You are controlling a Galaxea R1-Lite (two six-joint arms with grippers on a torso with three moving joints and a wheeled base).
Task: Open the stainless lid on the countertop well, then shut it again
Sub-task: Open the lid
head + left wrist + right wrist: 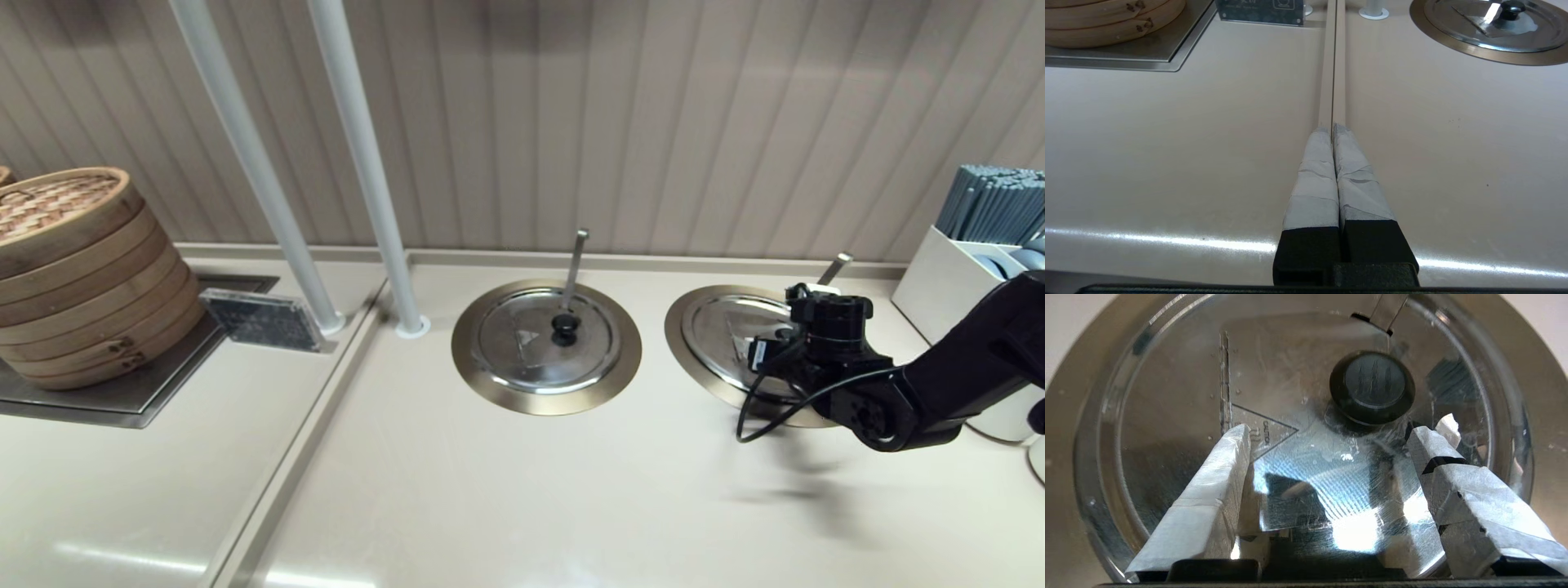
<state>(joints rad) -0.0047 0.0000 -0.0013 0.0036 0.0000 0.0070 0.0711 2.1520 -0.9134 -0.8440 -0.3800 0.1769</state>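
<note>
Right tool (1327,430), spread above stainless lid (1167,416) seemingly marked "CAUTION".

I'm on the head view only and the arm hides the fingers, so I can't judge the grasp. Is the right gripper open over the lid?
Observer: Yes, the right gripper is open, its fingers spread above the stainless lid.
Operator: Is it on the knob?
Observer: No. The black knob sits just beyond the fingertips, ungripped.
Operator: And the left gripper?
Observer: The left gripper is shut, low over the countertop.
</note>
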